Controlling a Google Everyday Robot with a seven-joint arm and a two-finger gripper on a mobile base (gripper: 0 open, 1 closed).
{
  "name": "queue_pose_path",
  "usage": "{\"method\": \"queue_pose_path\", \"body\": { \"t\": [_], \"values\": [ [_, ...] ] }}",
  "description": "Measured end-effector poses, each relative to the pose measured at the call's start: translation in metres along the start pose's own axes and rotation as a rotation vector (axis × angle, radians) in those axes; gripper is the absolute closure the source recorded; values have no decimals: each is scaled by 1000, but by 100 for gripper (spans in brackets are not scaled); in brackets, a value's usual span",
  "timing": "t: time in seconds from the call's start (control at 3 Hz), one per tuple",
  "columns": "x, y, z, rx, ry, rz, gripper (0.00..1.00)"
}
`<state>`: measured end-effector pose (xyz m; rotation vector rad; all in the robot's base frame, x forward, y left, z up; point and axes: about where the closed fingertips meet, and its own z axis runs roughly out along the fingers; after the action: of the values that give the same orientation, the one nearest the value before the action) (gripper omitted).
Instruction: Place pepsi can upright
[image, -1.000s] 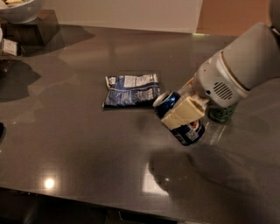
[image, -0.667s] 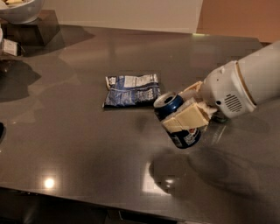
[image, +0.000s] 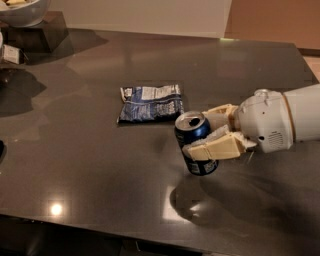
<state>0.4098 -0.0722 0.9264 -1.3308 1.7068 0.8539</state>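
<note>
In the camera view, the gripper (image: 199, 136) is reaching in from the right and clamping the can (image: 192, 129) between its two fingers. The can is sitting nearly upright, tilting slightly, silver top up. A bag (image: 150, 102) is lying flat on the table (image: 90, 165) just beyond the fingertips.

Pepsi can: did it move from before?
Yes. The pepsi can, held by the gripper right of the snack bag, tipped more upright: its bottom swung toward the bag and lower to the table.
</note>
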Motion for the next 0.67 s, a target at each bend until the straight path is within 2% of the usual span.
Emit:
{"method": "queue_pose_path", "body": {
  "t": [0.33, 0.67],
  "values": [
    [7, 4, 2, -33, -83, -36, 100],
    [17, 6, 4, -50, -142, -46, 100]
  ]
}}
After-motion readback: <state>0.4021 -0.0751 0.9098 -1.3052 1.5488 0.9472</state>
